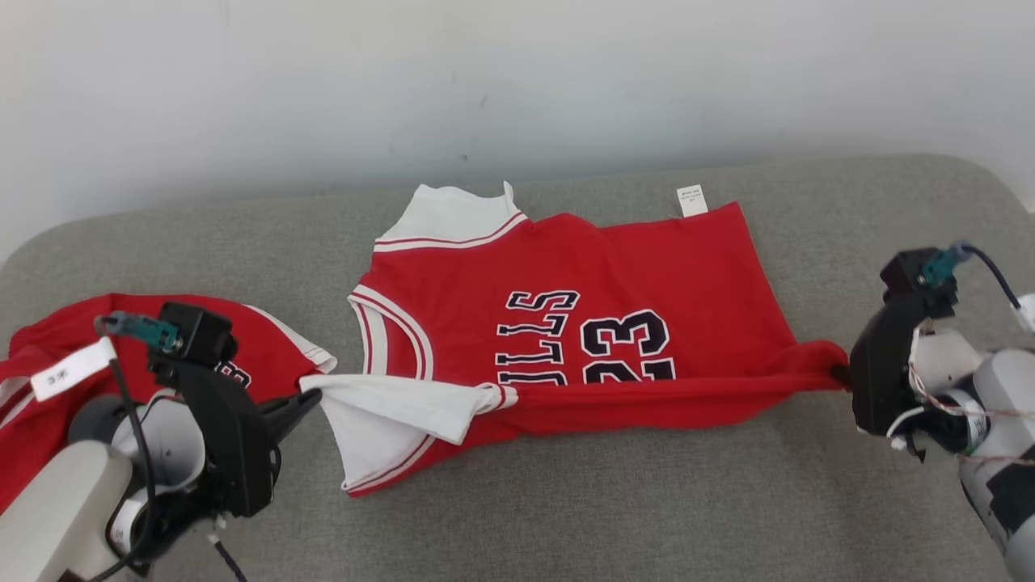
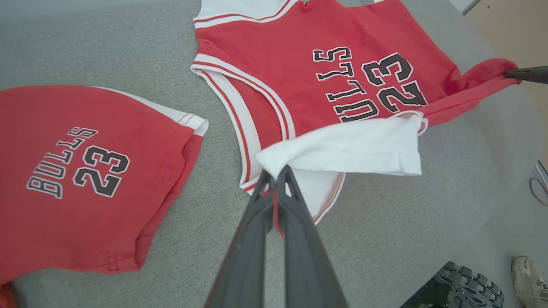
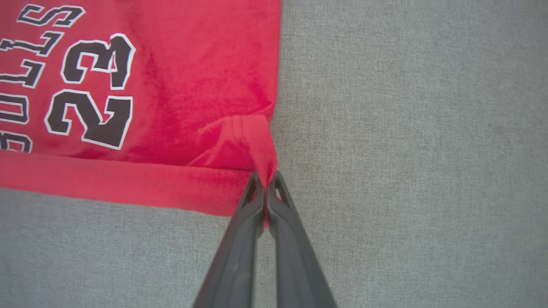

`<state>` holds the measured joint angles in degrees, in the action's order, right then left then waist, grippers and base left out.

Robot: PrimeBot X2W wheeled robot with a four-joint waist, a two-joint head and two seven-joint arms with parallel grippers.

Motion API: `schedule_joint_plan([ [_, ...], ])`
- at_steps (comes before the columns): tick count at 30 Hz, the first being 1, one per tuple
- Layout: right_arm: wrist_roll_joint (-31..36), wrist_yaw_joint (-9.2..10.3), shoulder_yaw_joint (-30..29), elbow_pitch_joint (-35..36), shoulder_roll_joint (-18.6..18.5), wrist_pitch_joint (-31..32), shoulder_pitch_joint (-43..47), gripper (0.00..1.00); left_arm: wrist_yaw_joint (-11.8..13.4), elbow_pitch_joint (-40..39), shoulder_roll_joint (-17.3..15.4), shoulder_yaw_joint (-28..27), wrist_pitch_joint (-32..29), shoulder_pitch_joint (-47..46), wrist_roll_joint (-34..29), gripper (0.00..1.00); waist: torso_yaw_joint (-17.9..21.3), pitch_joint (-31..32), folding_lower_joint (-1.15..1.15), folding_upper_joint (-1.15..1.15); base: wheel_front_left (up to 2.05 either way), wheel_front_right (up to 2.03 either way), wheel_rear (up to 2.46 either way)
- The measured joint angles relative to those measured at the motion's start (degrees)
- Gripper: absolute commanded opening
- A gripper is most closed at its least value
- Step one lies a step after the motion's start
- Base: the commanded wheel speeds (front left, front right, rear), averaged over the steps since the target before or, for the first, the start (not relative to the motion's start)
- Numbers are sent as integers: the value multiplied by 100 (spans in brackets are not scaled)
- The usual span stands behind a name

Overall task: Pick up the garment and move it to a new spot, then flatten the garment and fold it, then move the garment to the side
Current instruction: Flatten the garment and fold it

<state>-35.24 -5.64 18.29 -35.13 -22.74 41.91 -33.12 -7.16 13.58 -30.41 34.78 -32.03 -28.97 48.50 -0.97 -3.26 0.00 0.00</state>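
The garment is a red jersey with white sleeves, lettered "BULLS 23", lying across the grey cushion. Its near edge is lifted and folded over, stretched between both grippers. My left gripper is shut on the white sleeve at the garment's left end; in the left wrist view the left gripper pinches that cloth at its tips. My right gripper is shut on the red hem corner at the right end. In the right wrist view the right gripper pinches a bunched red corner.
Red shorts with the same lettering lie at the far left, under my left arm; they show in the left wrist view as red shorts. The grey cushion has bare room in front and to the right. A white wall stands behind.
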Motion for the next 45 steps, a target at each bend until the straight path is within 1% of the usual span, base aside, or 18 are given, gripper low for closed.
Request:
schedule_joint_plan([
  [7, 5, 0, 91, -265, 113, 247, -519, 0, 0, 383, 36, 332, -74, -672, 22, 0, 25, -229, 0, 0, 0, 0, 0],
  [14, 64, -40, 179, -497, 260, 298, -998, 0, 0, 626, 80, 725, -60, -1341, 29, 0, 7, -530, 0, 0, 0, 0, 0],
  [20, 112, -41, 292, -675, 446, 298, -1181, 0, 0, 858, 98, 1053, 152, -1864, 29, 0, 5, -801, 0, 1, 0, 0, 0],
  [26, 157, -49, 393, -886, 546, 287, -1430, 0, 0, 1183, 69, 1346, 417, -2115, 31, 0, 64, -1006, 0, 0, 0, 0, 0],
  [38, 223, -92, 477, -1207, 554, 29, -1606, 1, 0, 1701, 107, 1930, 1157, -2475, 147, 0, 179, -1203, 0, 0, 0, 0, 0],
  [39, 257, -92, 494, -1217, 553, -32, -1627, 33, 0, 1759, 102, 1982, 1193, -2477, 179, 0, 183, -1210, 0, 0, 0, 0, 0],
  [40, 267, -92, 498, -1236, 556, -90, -1666, 71, 0, 1802, 97, 2037, 1258, -2483, 194, 0, 185, -1216, 0, 0, 0, 0, 0],
  [41, 268, -93, 498, -1247, 558, -143, -1699, 100, 0, 1858, 103, 2062, 1351, -2499, 194, 44, 187, -1219, 0, 1, 0, 0, 0],
  [42, 270, -94, 499, -1273, 557, -188, -1727, 100, 0, 1924, 115, 2076, 1437, -2535, 196, 100, 188, -1219, 0, 0, 0, 0, 0],
  [45, 271, -100, 505, -1379, 534, -327, -1747, 100, 0, 2096, 157, 2176, 1660, -2651, 209, 100, 175, -1185, 0, 0, 0, 0, 0],
])
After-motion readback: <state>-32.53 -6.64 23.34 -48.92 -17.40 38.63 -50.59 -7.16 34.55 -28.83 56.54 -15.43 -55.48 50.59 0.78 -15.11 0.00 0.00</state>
